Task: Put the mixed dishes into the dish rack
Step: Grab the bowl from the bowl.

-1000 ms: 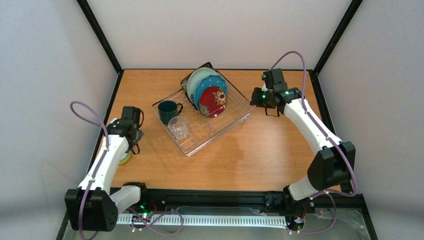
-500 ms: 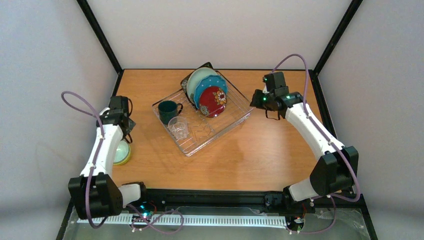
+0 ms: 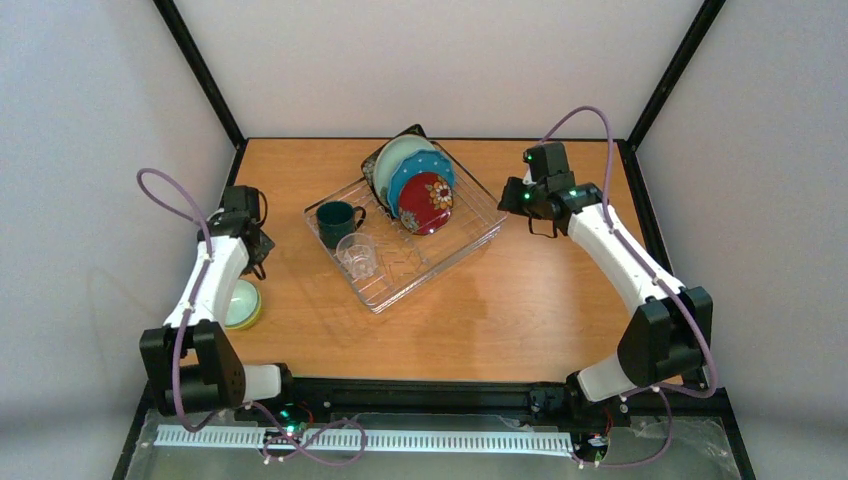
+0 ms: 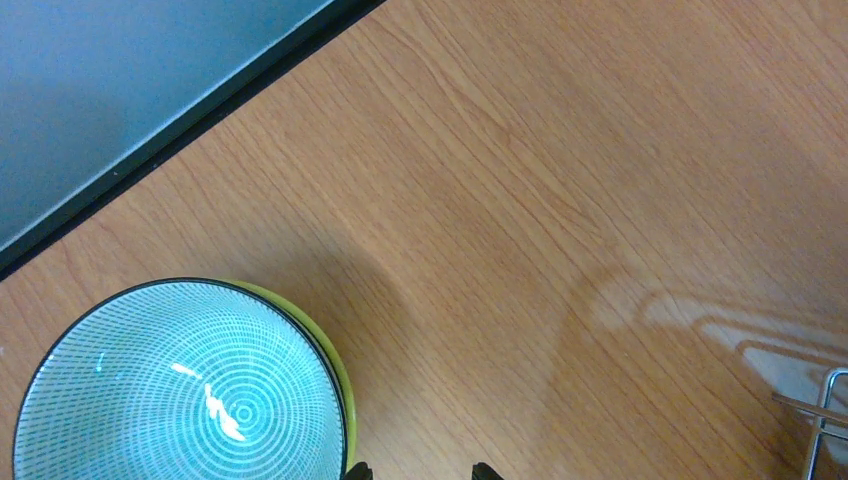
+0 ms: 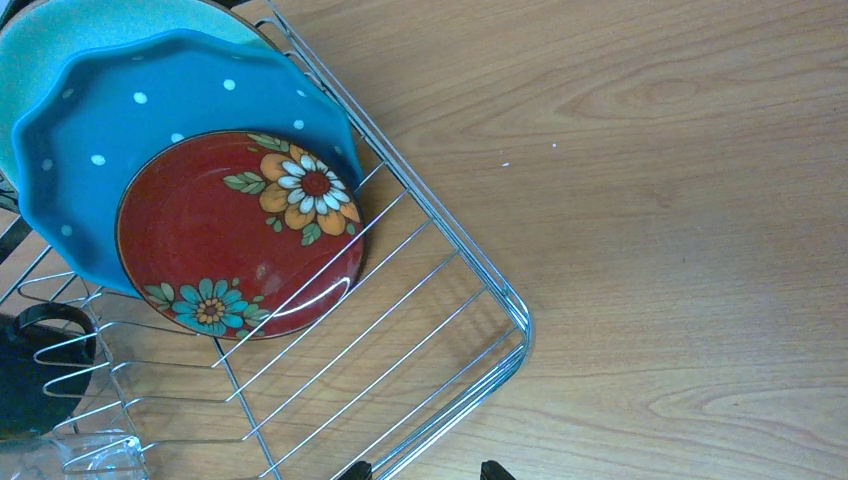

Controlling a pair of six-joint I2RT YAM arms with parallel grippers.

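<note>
The dish rack (image 3: 455, 250) stands mid-table, and its corner (image 5: 505, 300) shows in the right wrist view. Upright in it are the black square plate (image 3: 414, 133), pale mint plate (image 3: 397, 155), blue dotted plate (image 3: 432, 165) and red floral plate (image 3: 425, 203). The dark green mug (image 3: 335, 222) and glass cup (image 3: 358, 256) stand at its left end. The mint bowl (image 4: 180, 390) sits nested in the yellow-green bowl (image 4: 338, 365) at the table's left. My left gripper (image 3: 258, 250) hangs open just beyond the bowls, holding nothing. My right gripper (image 3: 512, 195) is open above the rack's right corner.
The black frame edge (image 4: 200, 110) and grey wall run close behind the bowls on the left. Bare wooden table (image 3: 520, 300) lies right of and in front of the rack. In the right wrist view the red floral plate (image 5: 240, 240) leans on the blue dotted plate (image 5: 180, 100).
My left arm has drawn back toward the left wall, uncovering the stacked bowls. The right arm has shifted only slightly. The dishes have not moved.
</note>
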